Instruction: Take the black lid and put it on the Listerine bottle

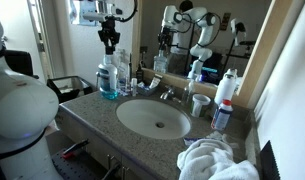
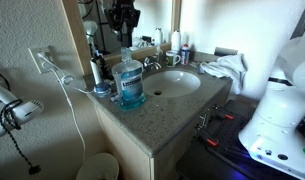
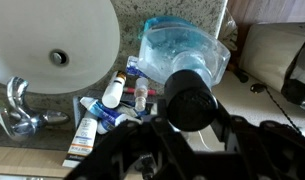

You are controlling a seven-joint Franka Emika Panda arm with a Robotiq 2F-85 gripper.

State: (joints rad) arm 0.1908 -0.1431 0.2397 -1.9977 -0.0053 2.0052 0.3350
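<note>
**Supervisor:** Report the end-effector state.

**Operator:** In the wrist view I read the gripper [image 3: 190, 128] as clamped on the black lid [image 3: 190, 98]. The lid sits between the fingers and fills the centre of that view. In both exterior views the gripper is a small dark shape, and I cannot separate the lid from the fingers there.

**Supervisor:** Position relative to the Listerine bottle?

**Operator:** The Listerine bottle [image 1: 109, 80] stands upright on the counter [image 2: 182, 112]. Both exterior views place the gripper directly above it, right at the top of the neck, with no gap. The wrist view looks down past the lid onto the bottle's shoulder. The lid hides the neck, so I cannot tell from that view whether the two line up.

**Supervisor:** Surroundings?

**Operator:** The sink [image 2: 178, 82] lies beside the bottle. The wrist view shows the tubes [image 3: 87, 132] lying just beside the bottle, between it and the faucet [image 3: 17, 112]. The white towel [image 1: 207, 160] lies beyond the sink from the bottle and appears in the exterior views alone. The hair dryer [image 2: 12, 110] shows in an exterior view and the wrist view, on the bottle's side away from the sink.
</note>
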